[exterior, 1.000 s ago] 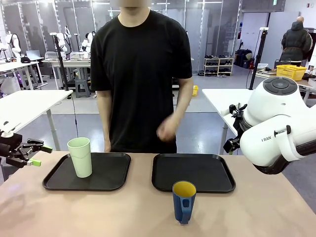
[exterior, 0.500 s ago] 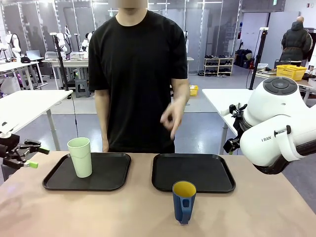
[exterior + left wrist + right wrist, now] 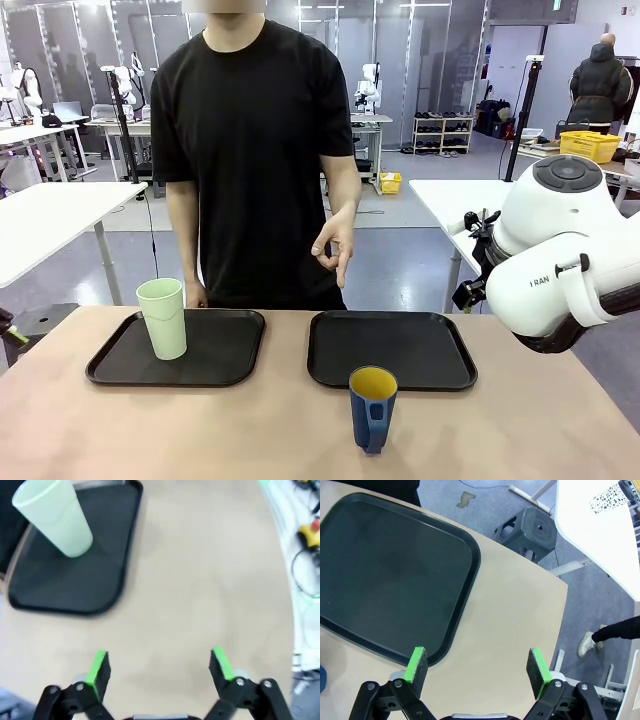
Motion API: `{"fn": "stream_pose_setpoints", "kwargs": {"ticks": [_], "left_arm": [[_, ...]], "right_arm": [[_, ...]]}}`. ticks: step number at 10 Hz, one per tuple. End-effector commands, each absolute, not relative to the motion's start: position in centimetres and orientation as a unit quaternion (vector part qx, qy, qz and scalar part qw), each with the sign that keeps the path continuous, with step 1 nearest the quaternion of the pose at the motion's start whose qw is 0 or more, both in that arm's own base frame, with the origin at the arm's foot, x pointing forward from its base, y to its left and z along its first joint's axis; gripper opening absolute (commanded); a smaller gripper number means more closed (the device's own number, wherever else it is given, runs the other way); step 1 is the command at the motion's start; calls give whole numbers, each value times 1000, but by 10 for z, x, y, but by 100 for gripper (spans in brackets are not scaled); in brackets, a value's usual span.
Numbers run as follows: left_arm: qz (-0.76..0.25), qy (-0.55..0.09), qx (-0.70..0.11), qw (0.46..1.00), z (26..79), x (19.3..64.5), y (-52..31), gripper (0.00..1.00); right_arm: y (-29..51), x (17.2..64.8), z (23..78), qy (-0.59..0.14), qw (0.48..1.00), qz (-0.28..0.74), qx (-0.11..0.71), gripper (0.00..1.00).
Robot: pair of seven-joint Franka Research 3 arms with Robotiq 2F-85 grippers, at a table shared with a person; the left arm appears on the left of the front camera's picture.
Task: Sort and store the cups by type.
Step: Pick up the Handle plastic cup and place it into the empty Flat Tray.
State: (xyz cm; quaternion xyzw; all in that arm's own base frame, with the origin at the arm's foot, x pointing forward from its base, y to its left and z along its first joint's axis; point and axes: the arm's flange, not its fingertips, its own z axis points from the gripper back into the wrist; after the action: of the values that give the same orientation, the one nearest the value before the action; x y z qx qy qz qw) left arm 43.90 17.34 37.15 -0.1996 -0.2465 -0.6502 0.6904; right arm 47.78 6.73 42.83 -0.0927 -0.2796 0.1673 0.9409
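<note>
The pale green tumbler (image 3: 162,318) stands upright on the left black tray (image 3: 215,365). In the left wrist view the tumbler (image 3: 52,517) sits at the top left on that tray (image 3: 65,587), well away from my open left gripper (image 3: 160,662), which hovers over bare table. The dark blue mug (image 3: 372,408), yellow inside, stands on the table just in front of the right black tray (image 3: 400,345). My right gripper (image 3: 477,667) is open and empty above the near right corner of that tray (image 3: 395,575). A sliver of the mug (image 3: 321,677) shows at the left edge.
A person in a black shirt stands at the far side, one hand (image 3: 335,250) raised above the right tray. My right arm's white body (image 3: 555,260) bulks at the right. Beyond the table's right edge are a grey stool (image 3: 535,527) and a white table (image 3: 600,535).
My left gripper has drawn back to the left and out of the front view. The person has shifted left with the hand still raised. Cups and right arm have not moved.
</note>
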Motion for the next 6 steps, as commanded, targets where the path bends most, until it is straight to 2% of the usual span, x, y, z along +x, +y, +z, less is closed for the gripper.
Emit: {"fn": "stream_pose_setpoints", "kwargs": {"ticks": [1, 2, 3, 6], "left_arm": [[-641, -199, -174, 721, 379, 425, 151, 100], [-644, -179, -172, 723, 380, 426, 151, 100], [-648, -225, -184, 705, 377, 430, 167, 100], [-648, -225, -184, 705, 377, 430, 167, 100]], "right_arm": [[67, 479, 427, -280, 939, 172, -99, 100], [67, 479, 427, -280, 939, 172, -99, 100], [67, 479, 427, -280, 939, 172, -99, 100], [67, 479, 427, -280, 939, 172, -99, 100]]}}
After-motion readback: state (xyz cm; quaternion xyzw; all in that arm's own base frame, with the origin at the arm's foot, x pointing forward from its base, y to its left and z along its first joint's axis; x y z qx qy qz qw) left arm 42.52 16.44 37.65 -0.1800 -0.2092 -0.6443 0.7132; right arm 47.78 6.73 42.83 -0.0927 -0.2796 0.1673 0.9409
